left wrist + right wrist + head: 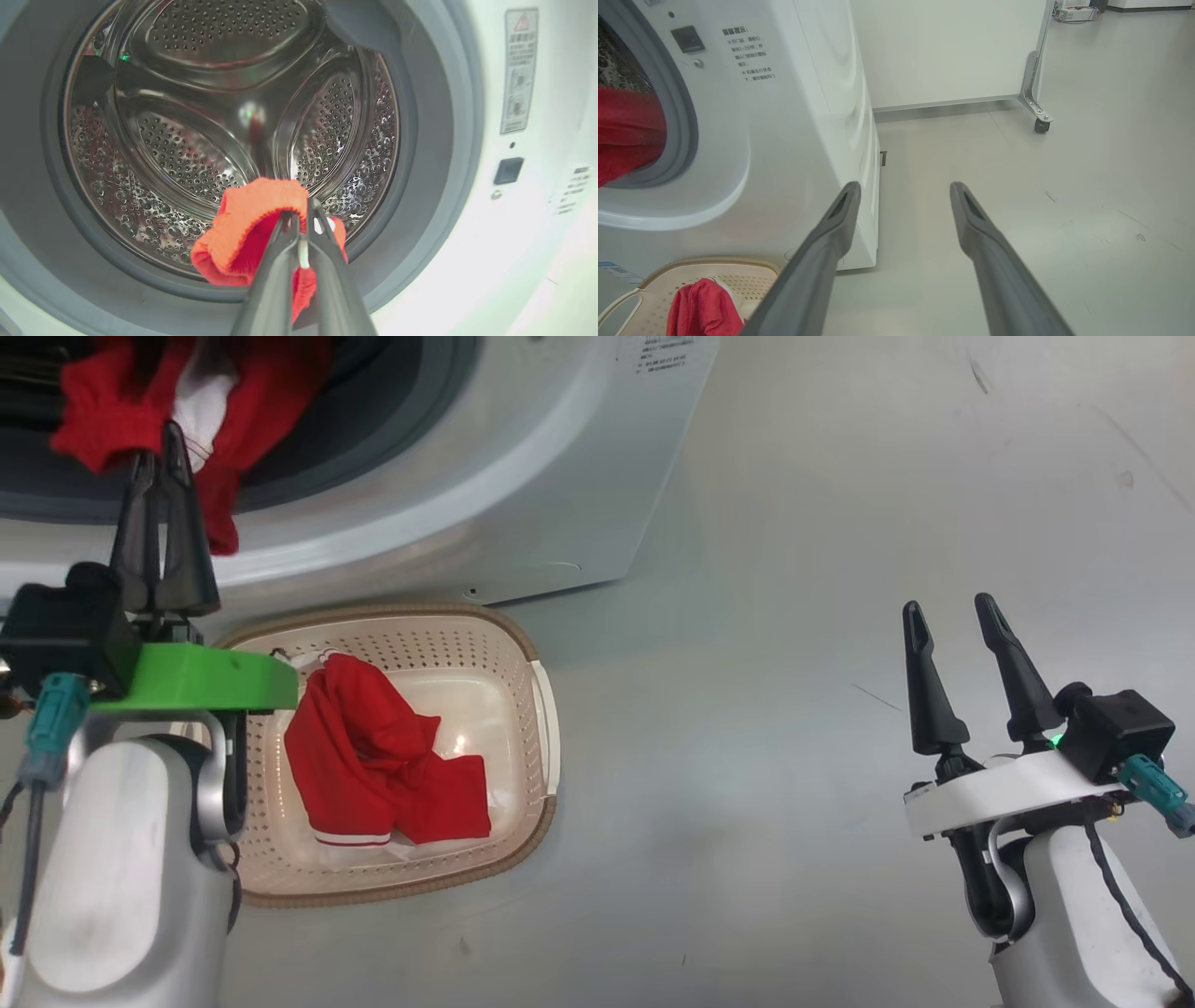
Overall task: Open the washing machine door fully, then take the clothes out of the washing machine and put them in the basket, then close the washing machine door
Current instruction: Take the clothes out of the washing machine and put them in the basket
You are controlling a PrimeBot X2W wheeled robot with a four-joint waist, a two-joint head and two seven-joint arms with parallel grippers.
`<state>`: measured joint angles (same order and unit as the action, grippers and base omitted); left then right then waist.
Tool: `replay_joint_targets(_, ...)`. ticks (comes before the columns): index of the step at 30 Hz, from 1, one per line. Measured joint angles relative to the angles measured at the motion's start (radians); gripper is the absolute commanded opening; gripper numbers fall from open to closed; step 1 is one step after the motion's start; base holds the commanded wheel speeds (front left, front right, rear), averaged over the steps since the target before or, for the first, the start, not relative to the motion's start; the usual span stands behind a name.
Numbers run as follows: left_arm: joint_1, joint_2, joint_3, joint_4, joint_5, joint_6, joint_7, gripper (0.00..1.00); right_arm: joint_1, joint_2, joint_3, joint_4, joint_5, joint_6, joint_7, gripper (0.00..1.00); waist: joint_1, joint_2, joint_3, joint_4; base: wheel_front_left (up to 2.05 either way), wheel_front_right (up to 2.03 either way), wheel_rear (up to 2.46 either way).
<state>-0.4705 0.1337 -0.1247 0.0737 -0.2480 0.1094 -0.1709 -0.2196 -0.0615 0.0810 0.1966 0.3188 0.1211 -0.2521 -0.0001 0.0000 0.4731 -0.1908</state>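
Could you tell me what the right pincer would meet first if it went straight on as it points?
Probably the floor beside the washing machine, short of the white panel; nothing lies nearer the open right pincer, though depth is unclear.

Washing machine (pixel 523 476): white front-loader, mouth uncovered, grey gasket (pixel 420 140) around a steel drum (pixel 210 116). Red garment (pixel 252 411) with a white patch hangs over the gasket lip at 6 o'clock of the mouth, pinched in the left end effector (pixel 157 443). Basket (pixel 448 649), cream, perforated, brown-rimmed, stands on the floor (pixel 794 756) at 6 o'clock of the machine in the head view, holding a second crumpled red garment (pixel 373 756), white-trimmed.
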Motion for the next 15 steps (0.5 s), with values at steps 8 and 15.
replay_joint_targets(8,0.075,-0.033,-0.025,-0.077,0.021,0.001,-0.026,0.00,0.056,-0.005,-0.015,0.000,-0.014,-0.001,0.000,1.00,0.0000,0.0000,-0.071,0.040,0.00,0.00,0.00)
replay_joint_targets(15,0.129,-0.048,-0.043,-0.134,0.023,0.001,-0.030,0.00,0.094,-0.006,-0.019,-0.008,-0.018,-0.001,0.000,1.00,0.0000,0.0000,-0.124,0.083,0.00,0.00,0.00)
